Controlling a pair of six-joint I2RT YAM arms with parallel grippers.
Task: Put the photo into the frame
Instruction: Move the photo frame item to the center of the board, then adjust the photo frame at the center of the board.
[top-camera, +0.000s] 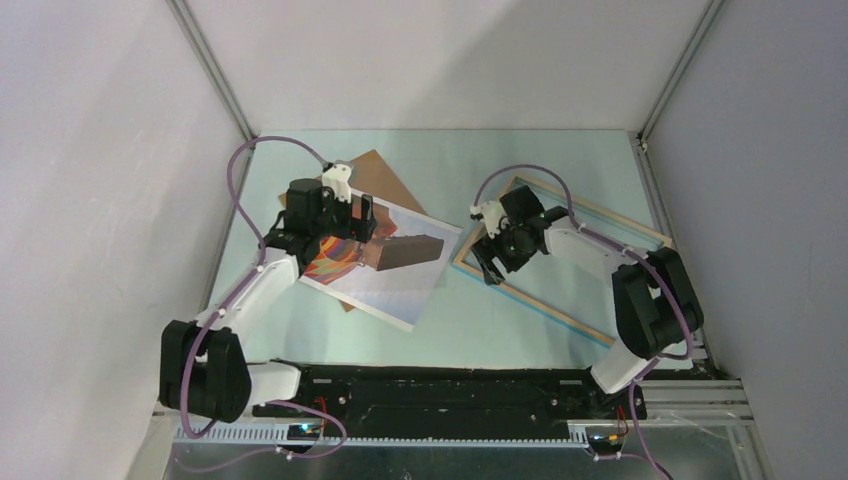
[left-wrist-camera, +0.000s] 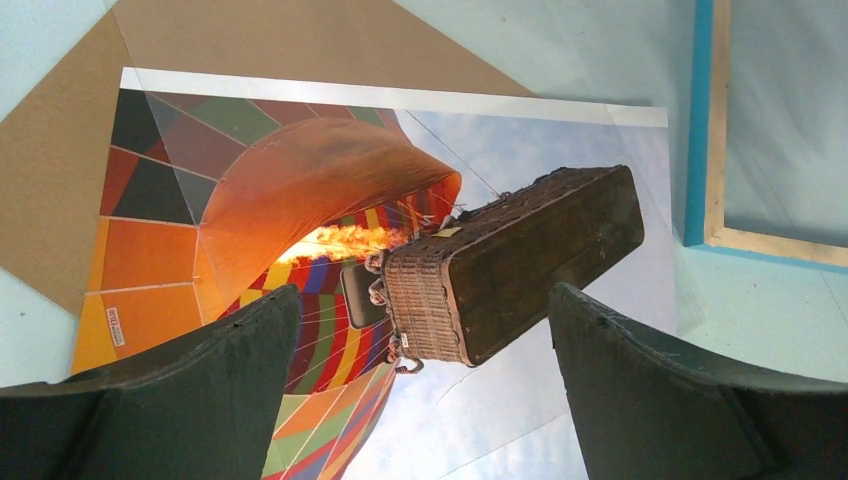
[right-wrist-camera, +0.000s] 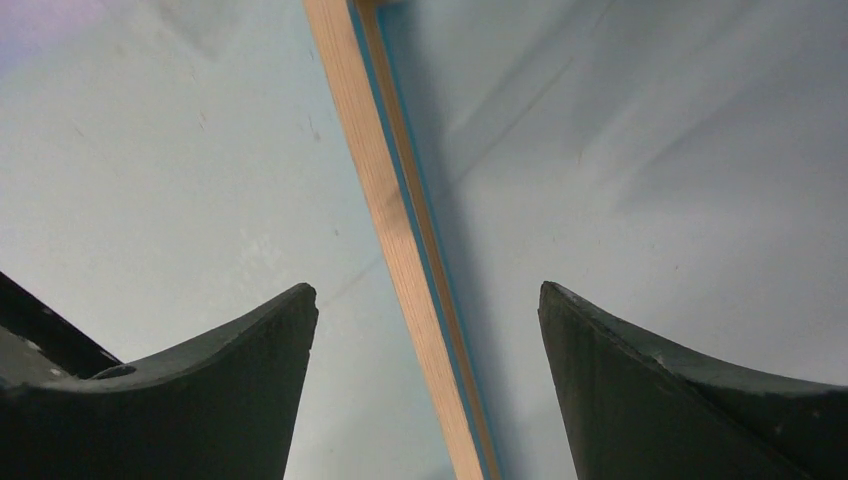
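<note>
The photo lies flat on a brown board toward the left edge of the tabletop. The frame lies wood side up toward the right edge. The left gripper hangs over the printed basket with its jaws wide apart, holding nothing. The right gripper straddles the frame's near rail, jaws apart and clear of it. Flat paper likely resists a pinch from above, so the left should probably take a corner overhanging the board, while the right steadies the rail.
</note>
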